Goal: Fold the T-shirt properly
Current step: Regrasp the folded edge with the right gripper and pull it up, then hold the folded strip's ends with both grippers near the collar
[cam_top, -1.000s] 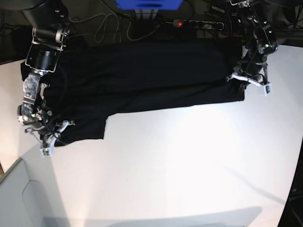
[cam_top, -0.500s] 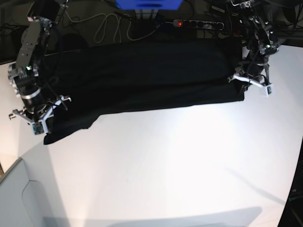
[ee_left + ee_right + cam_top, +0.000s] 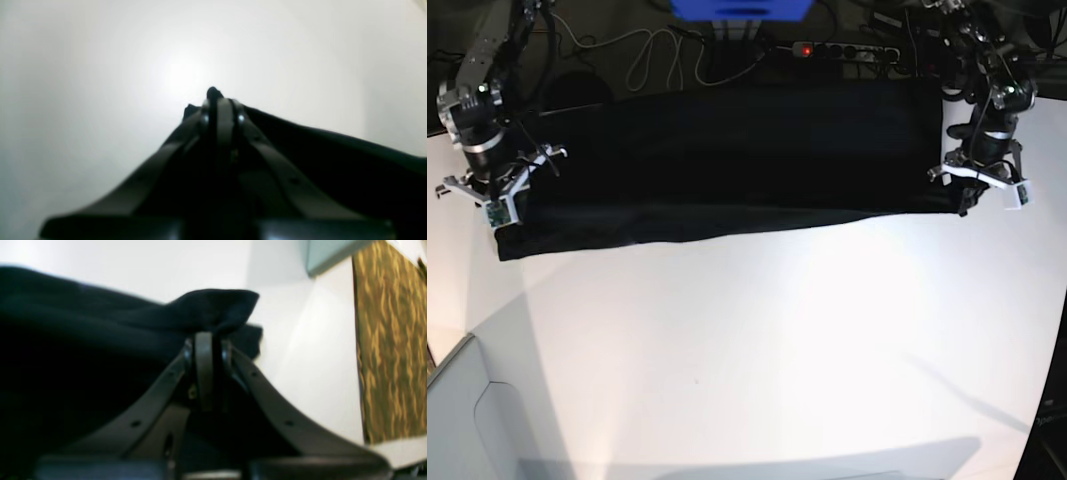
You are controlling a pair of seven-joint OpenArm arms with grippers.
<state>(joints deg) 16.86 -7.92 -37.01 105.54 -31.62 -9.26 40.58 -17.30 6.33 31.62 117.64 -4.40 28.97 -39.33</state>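
Observation:
The black T-shirt (image 3: 727, 160) lies stretched as a long band across the back of the white table (image 3: 777, 340), plain side showing. On the base view's right, my left gripper (image 3: 969, 198) is shut on the shirt's right end. In the left wrist view its tips (image 3: 220, 100) pinch a bit of black cloth (image 3: 333, 156). On the base view's left, my right gripper (image 3: 505, 222) is shut on the shirt's left end. The right wrist view shows a bunched fold of the T-shirt (image 3: 213, 310) caught in the gripper (image 3: 208, 336).
Behind the table stand a blue box (image 3: 742, 8), a power strip with a red light (image 3: 842, 48) and loose cables (image 3: 647, 60). A grey panel (image 3: 467, 420) sits at the front left corner. Brown patterned floor (image 3: 390, 340) shows past the table edge.
My right gripper has swung up and back on the base view's left, pulling the hanging sleeve part out straight. My left gripper has shifted right and up, so the shirt now lies taut between them.

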